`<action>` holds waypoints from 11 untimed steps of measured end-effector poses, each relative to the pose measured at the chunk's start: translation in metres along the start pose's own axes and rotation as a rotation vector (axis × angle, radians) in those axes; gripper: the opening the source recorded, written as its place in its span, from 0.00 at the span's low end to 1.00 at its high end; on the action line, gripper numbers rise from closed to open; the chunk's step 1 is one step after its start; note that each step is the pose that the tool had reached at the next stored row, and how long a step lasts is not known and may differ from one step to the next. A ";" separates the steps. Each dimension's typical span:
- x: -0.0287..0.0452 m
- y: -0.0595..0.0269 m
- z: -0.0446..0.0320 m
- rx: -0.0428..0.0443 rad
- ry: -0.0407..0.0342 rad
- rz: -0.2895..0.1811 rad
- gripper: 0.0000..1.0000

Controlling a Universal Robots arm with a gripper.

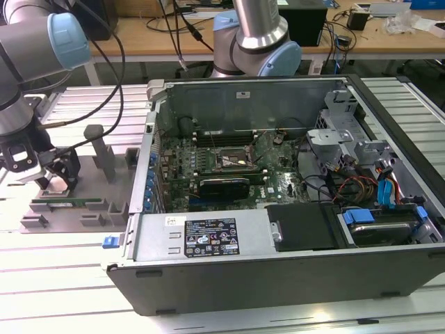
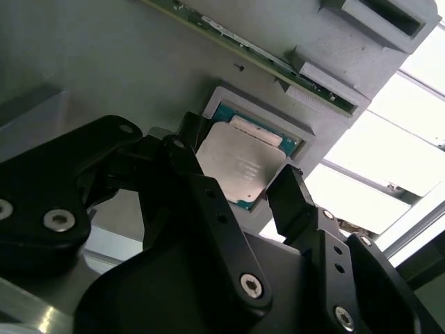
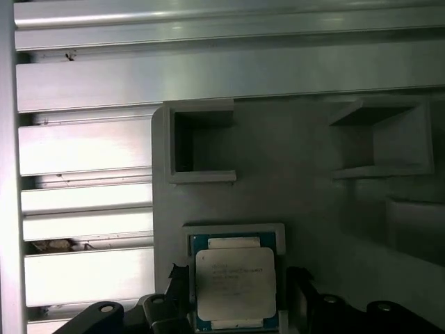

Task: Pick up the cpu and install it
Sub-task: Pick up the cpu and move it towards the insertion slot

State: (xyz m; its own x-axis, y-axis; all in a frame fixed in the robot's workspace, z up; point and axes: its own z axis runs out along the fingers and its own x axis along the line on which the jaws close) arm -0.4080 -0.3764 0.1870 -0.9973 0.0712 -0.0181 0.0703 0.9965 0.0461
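The cpu (image 2: 240,165), a flat square chip with a silver top and a greenish rim, lies in a shallow square recess of the grey holder plate (image 3: 306,202). In both wrist views my gripper (image 2: 236,179) is open, its black fingers (image 3: 177,282) standing on either side of the cpu (image 3: 235,284) with a small gap on each side. In the exterior view the gripper (image 1: 52,174) hangs low over the holder plate (image 1: 83,170) at the exterior view's left, beside the open computer case (image 1: 208,240). The metal-framed socket (image 1: 233,161) sits on the motherboard inside the case.
A long green memory stick (image 1: 69,203) lies in a slot of the holder plate. An upright grey post (image 1: 104,149) stands on the plate near the case wall. A second robot arm (image 1: 261,35) stands behind the case. Cables and drive bays (image 1: 375,188) fill the case's right side.
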 end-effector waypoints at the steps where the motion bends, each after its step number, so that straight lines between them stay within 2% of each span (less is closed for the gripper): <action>1: 0.0000 0.0010 0.0002 -0.0001 -0.0001 0.000 0.66; 7: 0.0003 0.0031 0.0005 0.0000 0.0001 -0.001 0.66; 11: 0.0005 0.0035 0.0007 0.0022 0.0011 -0.031 0.66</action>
State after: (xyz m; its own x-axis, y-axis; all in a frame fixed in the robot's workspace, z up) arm -0.4082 -0.3728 0.1865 -0.9990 0.0403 -0.0184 0.0394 0.9983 0.0434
